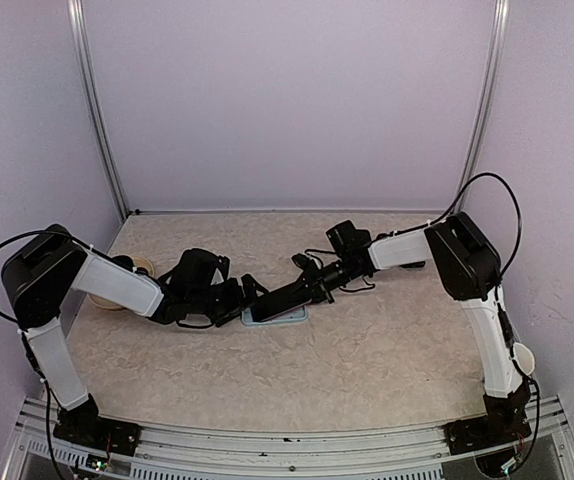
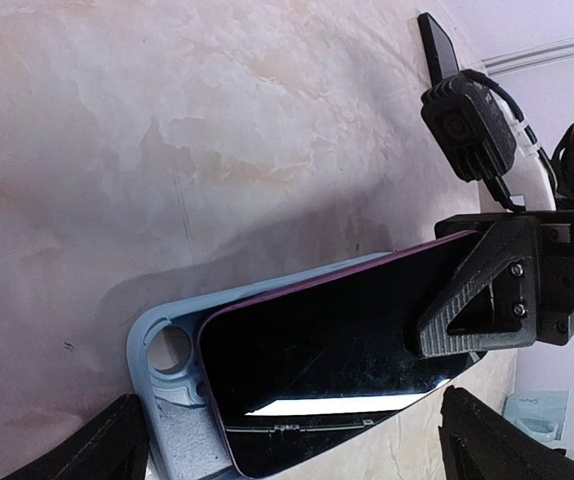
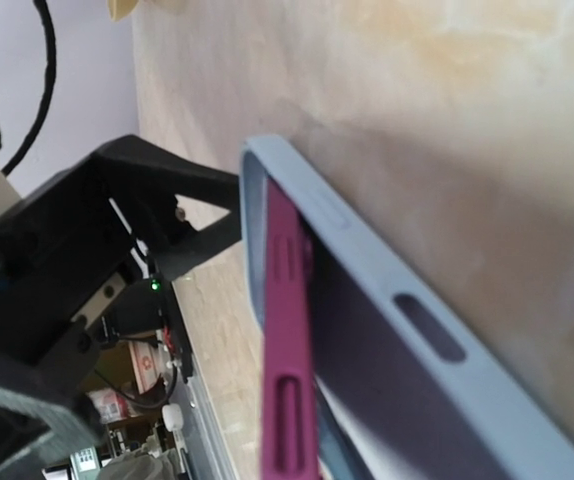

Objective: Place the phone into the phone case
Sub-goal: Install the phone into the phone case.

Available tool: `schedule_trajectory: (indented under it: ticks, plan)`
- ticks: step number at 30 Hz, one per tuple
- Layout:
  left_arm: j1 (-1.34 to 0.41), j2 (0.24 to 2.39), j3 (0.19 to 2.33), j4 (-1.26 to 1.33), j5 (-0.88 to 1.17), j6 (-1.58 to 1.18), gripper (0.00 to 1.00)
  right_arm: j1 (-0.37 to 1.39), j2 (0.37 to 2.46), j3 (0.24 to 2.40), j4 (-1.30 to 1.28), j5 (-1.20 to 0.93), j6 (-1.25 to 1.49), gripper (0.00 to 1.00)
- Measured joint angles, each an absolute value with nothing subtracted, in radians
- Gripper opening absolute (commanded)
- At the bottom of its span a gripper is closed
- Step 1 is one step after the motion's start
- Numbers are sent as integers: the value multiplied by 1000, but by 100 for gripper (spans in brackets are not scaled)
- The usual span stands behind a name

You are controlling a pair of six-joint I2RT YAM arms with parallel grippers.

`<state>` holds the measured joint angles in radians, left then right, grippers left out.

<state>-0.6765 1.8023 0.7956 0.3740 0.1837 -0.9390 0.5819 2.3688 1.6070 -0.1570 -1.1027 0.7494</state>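
The light blue phone case (image 1: 285, 318) lies flat at mid-table, its camera hole (image 2: 173, 350) facing up. The phone (image 2: 327, 350), with a black screen and a magenta edge (image 3: 289, 350), rests slanted in the case (image 2: 162, 410): one end is down near the camera hole, the other is raised. My right gripper (image 1: 302, 292) is shut on that raised end, one finger (image 2: 477, 290) lying over the screen. My left gripper (image 2: 302, 445) is open, its fingertips (image 2: 107, 445) wide apart on either side of the case's camera-hole end, holding nothing. The case wall (image 3: 407, 300) runs alongside the phone.
A beige round object (image 1: 139, 268) sits on the table at the far left, behind the left arm. Metal frame posts (image 1: 102, 110) stand at the back corners. A metal rail (image 1: 287, 440) runs along the near edge between the arm bases.
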Motion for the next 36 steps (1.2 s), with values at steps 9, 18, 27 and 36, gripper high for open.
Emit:
schedule_trajectory:
  ticks: [9, 18, 27, 36]
  plan:
    - [-677, 1802, 795, 375, 183, -939, 99, 590, 2379, 1619, -141, -1103, 782, 0]
    - [-677, 1802, 785, 392, 184, -939, 99, 607, 2403, 1641, -105, -1107, 813, 0]
    - [-677, 1800, 768, 423, 184, -940, 99, 614, 2420, 1649, -72, -1118, 839, 0]
    - [-675, 1796, 754, 442, 184, -942, 99, 614, 2434, 1652, -41, -1136, 860, 0]
